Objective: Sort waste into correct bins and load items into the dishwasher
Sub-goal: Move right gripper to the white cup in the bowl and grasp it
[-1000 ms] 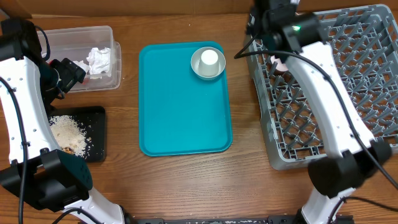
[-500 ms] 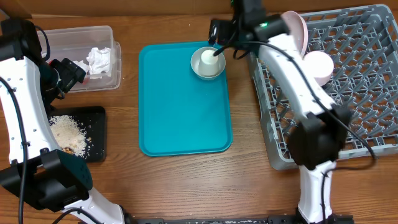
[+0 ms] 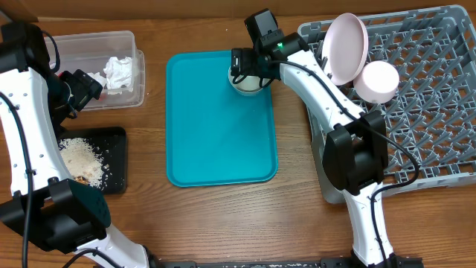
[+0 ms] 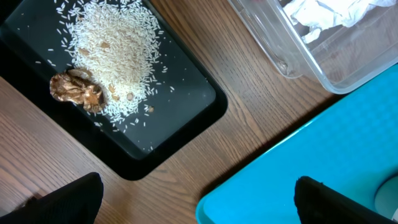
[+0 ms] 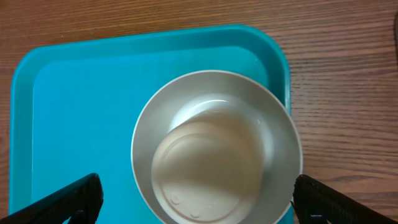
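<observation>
**A:** From above, what's the count?

**B:** Two dishes, a big pink plate (image 3: 346, 46) and a small pale pink bowl, both on edge in one grey rack (image 3: 431, 112). One bowl (image 3: 245, 87) sits on one teal tray (image 3: 216, 126). One clear tub (image 3: 89, 45) holds one napkin (image 3: 119, 72), and one black tray (image 3: 115, 160) holds rice (image 3: 80, 158).

**A:** Arms?

**B:** Two. The right tool (image 3: 249, 67) reaches over the bowl. The left tool (image 3: 78, 87) hangs beside the tub.

**A:** Left wrist?

**B:** Its fingers are spread wide and hold nothing, above the bench (image 4: 249, 124). One brown lump (image 4: 78, 90) lies at the rice's edge.

**A:** Right wrist?

**B:** Its fingers are wide apart and empty. One cup (image 5: 208, 165) sits in the bowl below.
</observation>
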